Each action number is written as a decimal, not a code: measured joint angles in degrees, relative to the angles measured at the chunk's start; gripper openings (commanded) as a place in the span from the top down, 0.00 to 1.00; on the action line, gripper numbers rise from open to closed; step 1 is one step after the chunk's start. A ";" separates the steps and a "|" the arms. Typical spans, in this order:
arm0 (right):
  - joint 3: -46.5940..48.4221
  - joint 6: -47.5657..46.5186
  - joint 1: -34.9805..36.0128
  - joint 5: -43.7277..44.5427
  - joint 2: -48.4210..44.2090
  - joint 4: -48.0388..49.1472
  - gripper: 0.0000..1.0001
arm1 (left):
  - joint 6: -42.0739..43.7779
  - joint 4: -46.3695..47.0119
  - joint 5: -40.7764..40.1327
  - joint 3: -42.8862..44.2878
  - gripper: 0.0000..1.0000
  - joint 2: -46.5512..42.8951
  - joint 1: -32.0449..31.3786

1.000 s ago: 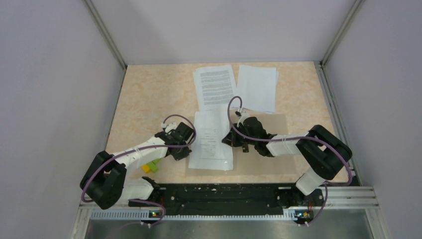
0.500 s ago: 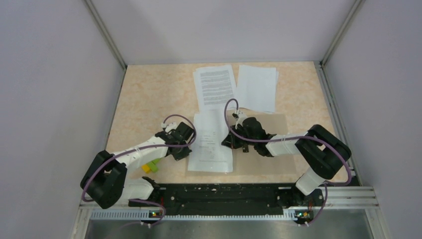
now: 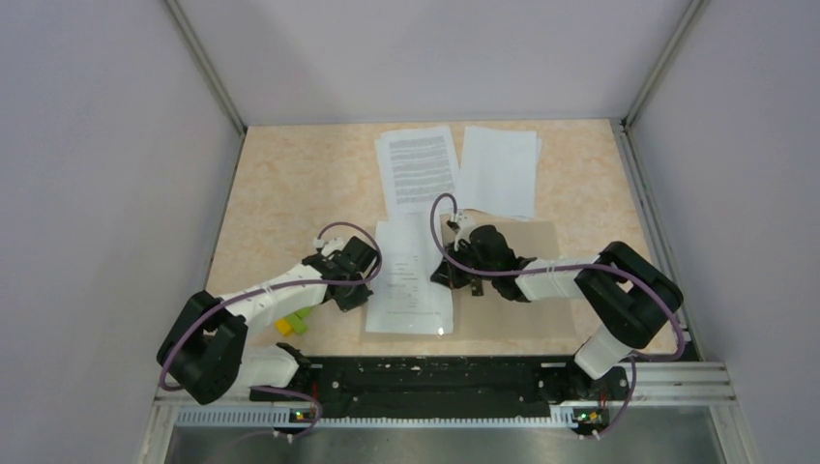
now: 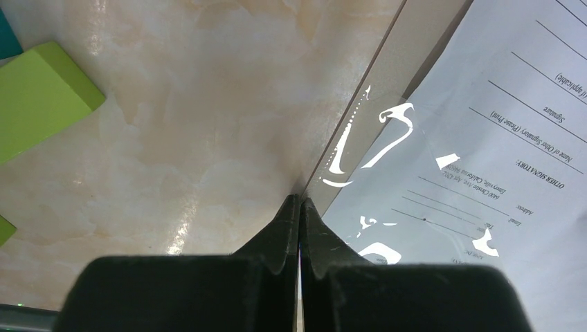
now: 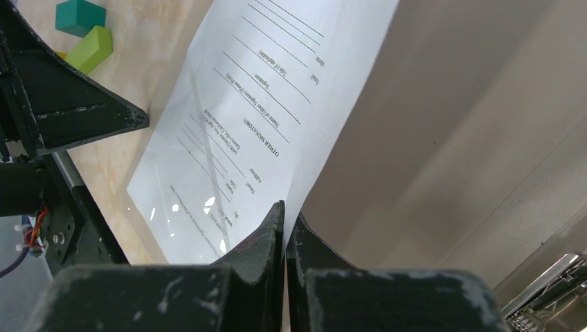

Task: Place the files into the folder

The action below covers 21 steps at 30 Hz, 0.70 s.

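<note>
Three lots of files: one form sheet (image 3: 414,290) lies in the folder (image 3: 503,319). A printed sheet (image 3: 418,169) and a pale stack (image 3: 500,172) lie side by side outside it, at the middle of the tabletop's (image 3: 290,184) far edge.
Folder: open and flat along the near edge of the tabletop, running from the middle toward the right edge, with its tan inside facing up (image 5: 450,104).
Folder contents: the single form sheet (image 5: 256,104) lies on the left half, and its lines and signature blanks are legible from both wrist cameras. Its far end lies just beside the printed sheet. Only the right arm lies across the right half.
Sheet surface: bright glints cross the form (image 4: 498,159) near the left gripper.
Left gripper (image 3: 356,295) (image 4: 299,207): jaws pressed together with nothing seen between them, tips down at the folder's left edge (image 4: 415,41), just beside the form sheet.
Right gripper (image 3: 447,278) (image 5: 284,218): fingers closed tight, tips at the form sheet's right edge over the folder. Whether any paper is pinched cannot be told.
Blocks: a green block (image 3: 298,319) (image 4: 41,97) and a yellow block (image 3: 283,327) sit beside the left arm toward the near left corner, off the folder. A teal block (image 5: 79,15) lies next to them.
</note>
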 measured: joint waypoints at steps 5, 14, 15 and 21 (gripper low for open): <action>-0.02 -1.07 0.00 -0.42 -0.04 -0.15 1.00 | 0.00 -0.11 0.00 0.15 1.00 0.22 -0.02; -0.02 -2.62 -0.46 -1.14 -0.74 -1.27 1.00 | 0.00 -0.35 -0.02 0.37 1.00 0.37 -0.02; -0.02 -2.75 -0.50 -1.40 -0.87 -1.27 1.00 | 0.00 -0.35 -0.04 0.37 1.00 0.37 -0.04; -0.02 -2.80 -0.50 -3.89 -0.98 -0.79 1.00 | 0.00 -0.35 -0.04 0.37 1.00 0.44 -0.04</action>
